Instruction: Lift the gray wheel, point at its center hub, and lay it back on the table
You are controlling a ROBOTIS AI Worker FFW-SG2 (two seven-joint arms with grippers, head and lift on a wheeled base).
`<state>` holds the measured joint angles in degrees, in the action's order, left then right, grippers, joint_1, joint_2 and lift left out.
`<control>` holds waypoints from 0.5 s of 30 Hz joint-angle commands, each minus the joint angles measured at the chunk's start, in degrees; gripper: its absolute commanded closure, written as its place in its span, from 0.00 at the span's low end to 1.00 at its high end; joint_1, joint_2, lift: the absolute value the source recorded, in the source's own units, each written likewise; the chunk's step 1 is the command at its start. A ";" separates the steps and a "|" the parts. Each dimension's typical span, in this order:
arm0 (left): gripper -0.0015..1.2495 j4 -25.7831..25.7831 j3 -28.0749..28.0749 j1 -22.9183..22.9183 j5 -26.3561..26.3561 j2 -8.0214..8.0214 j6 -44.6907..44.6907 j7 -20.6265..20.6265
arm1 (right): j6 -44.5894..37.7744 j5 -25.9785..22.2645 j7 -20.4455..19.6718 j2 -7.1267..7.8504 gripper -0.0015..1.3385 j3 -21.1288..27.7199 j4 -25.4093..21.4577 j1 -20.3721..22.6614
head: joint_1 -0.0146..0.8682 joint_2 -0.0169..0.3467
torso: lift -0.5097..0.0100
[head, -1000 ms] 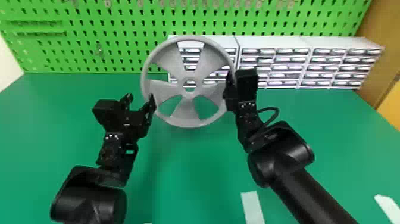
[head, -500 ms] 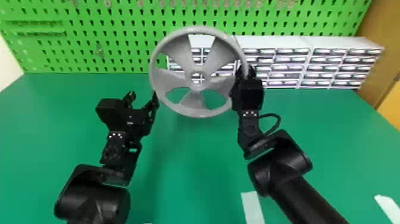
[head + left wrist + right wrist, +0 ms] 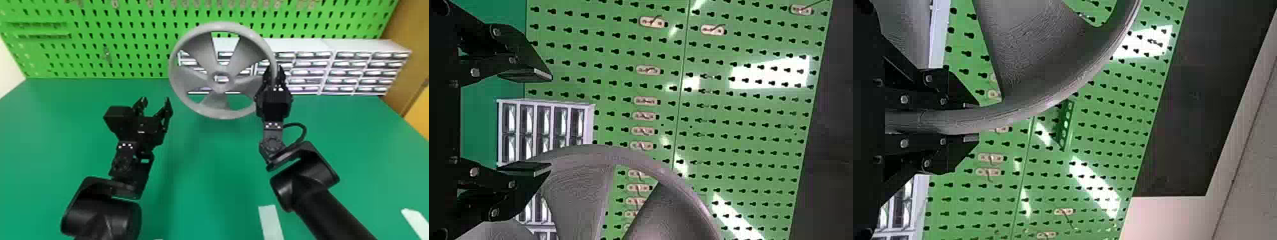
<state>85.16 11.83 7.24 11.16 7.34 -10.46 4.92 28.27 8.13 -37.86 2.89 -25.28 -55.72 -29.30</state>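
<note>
The left hand (image 3: 155, 101) stood open over the table (image 3: 204, 178), pointing forward, a slim gap from the wheel's left edge in the head view. The gray wheel (image 3: 221, 68) hung roughly upright above the table, its broad face toward the robot. The right hand (image 3: 274, 71), also pointing forward, gripped its right rim.

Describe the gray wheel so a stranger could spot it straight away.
Find the green pegboard behind the table. In front of it, the right gripper holds a gray wheel by the rim. Unlike the boxy white drawer units behind, it is round, with broad spokes around a hub.
</note>
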 commanded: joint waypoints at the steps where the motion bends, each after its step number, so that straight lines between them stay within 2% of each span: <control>1: 0.48 0.00 0.30 -0.30 0.27 -0.05 -0.35 0.00 | 0.12 0.31 -0.02 0.01 0.98 0.32 0.17 0.03 | 0.80 0.18 | 0.80; 5: 0.51 0.09 0.74 -0.74 0.88 -0.05 -0.96 0.00 | 0.12 0.31 -0.02 0.18 0.98 0.41 0.17 0.03 | 0.80 0.18 | 0.80; 8: 0.64 0.79 1.80 -1.44 1.14 -0.05 -2.28 1.49 | 0.12 0.31 -0.02 0.18 0.98 0.41 0.17 0.03 | 0.80 0.18 | 0.80; 10: 0.69 2.02 3.47 -2.67 0.44 -0.05 -4.30 5.89 | 0.12 0.22 -0.02 0.18 0.98 0.41 0.17 0.03 | 0.80 0.18 | 0.80; 15: 0.74 5.19 7.42 -5.48 -1.67 -0.14 -8.08 16.08 | 0.04 0.22 -0.02 0.18 0.98 0.32 0.26 0.03 | 0.80 0.18 | 0.80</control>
<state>87.78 16.29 3.87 10.90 7.25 -16.22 16.53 28.38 8.38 -37.88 3.07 -24.91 -55.51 -29.27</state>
